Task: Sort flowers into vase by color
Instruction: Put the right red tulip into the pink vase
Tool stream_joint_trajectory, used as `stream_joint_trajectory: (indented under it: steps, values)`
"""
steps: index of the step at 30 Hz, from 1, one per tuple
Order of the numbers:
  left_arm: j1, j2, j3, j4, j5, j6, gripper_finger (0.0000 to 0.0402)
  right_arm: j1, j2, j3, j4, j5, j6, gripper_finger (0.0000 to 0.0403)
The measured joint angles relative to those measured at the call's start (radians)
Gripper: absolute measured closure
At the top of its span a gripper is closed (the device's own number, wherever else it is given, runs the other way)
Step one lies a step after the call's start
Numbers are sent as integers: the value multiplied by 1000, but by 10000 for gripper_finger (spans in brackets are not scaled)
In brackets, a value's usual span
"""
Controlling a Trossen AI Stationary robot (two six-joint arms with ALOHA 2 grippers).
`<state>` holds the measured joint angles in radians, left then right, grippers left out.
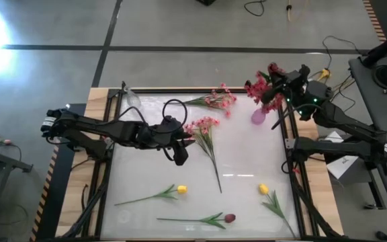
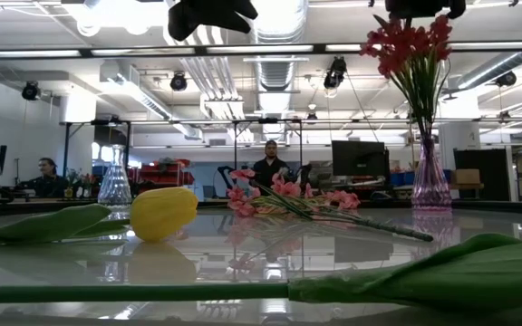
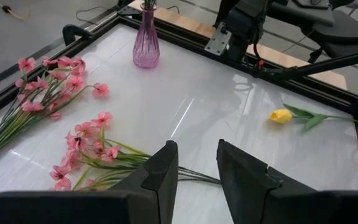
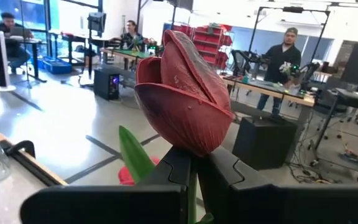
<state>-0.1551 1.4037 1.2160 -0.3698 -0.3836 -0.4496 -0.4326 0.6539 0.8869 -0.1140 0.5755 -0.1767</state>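
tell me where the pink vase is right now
In the high view the pink vase stands near the table's far right edge, under the right gripper, with red flowers in it and a pink spray lying to its left.

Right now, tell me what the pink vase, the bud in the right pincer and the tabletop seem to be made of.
Ribbed pink vase: likely glass, translucent and glossy.
Dark maroon bud clamped by the right pincer: apparently fabric or soft plastic, matte with fine surface texture.
White tabletop: a glossy hard sheet, perhaps acrylic or glass; it mirrors ceiling lights and flowers.
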Motion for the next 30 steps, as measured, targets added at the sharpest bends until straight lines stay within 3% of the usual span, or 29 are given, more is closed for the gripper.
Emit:
stream_joint_trajectory:
  steps: [18, 30]
  values:
    - [1, 1, 0, 1, 0, -12, 302, 0, -112, -194, 40, 0, 150, 390]
    - [7, 1, 0, 1, 0, -9, 302, 0, -140, -144, 126, -36, 54, 390]
